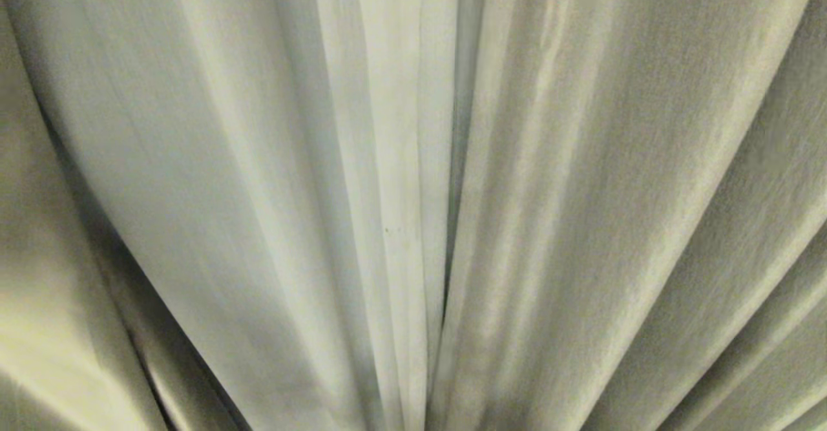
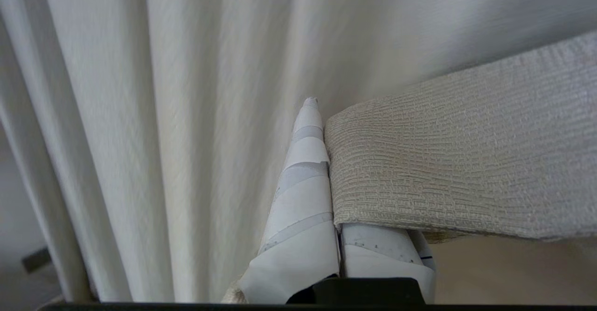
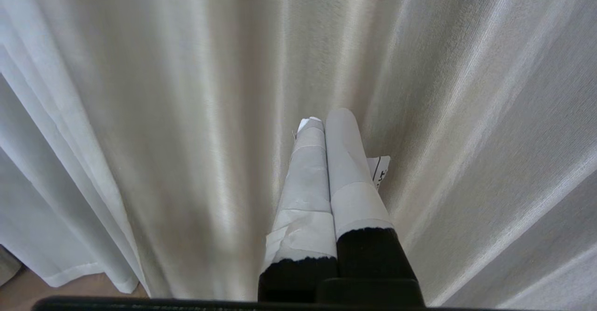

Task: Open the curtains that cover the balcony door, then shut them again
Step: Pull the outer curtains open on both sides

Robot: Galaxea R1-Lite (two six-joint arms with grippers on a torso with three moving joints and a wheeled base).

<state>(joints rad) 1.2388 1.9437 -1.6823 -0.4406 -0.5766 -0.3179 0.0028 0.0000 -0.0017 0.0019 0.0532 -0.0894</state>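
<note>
Two curtains (edges meeting)

Left claw pinches the curtains' hemmed edge

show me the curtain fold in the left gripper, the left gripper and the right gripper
curtain fold (image 2: pixel 443 171), left wrist view, on its woven face.
left gripper (image 2: pixel 322 162), left wrist view, where the fold is pinched.
right gripper (image 3: pixel 324 120), right wrist view, between its shut tips.

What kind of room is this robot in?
Probably a home room at a window or door: floor-length cream curtains fill every view, their hems above a wood-toned floor. The left gripper pinches a fold.
</note>
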